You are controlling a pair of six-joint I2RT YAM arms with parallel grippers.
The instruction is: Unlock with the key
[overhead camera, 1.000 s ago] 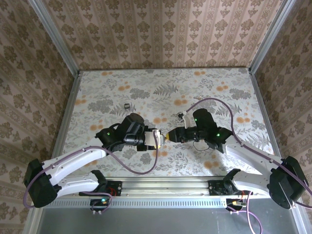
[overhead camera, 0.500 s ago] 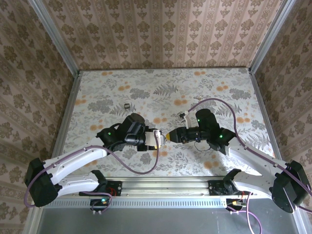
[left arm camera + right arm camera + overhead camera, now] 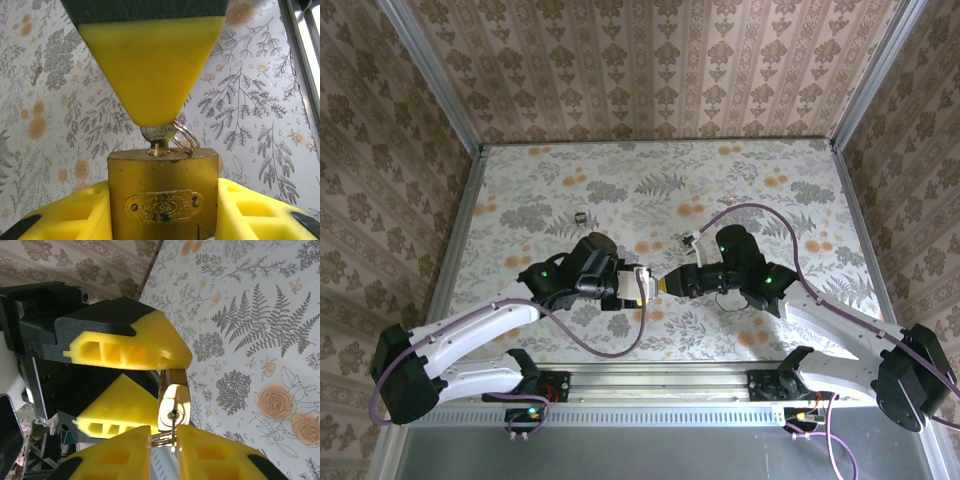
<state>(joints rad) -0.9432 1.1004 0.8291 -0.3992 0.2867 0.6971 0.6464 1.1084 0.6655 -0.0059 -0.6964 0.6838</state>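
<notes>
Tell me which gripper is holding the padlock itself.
The left gripper: the brass padlock sits clamped between its yellow fingers, keyhole end facing out. The right gripper instead is closing on the key standing in that keyhole.

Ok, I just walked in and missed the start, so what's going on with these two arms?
The left gripper clamps a brass padlock between its yellow fingers, keyhole facing the other arm. The right gripper is closing on the key, which sits in the keyhole with a small ring hanging from it. Whether the lock has opened yet, I can't tell.
</notes>
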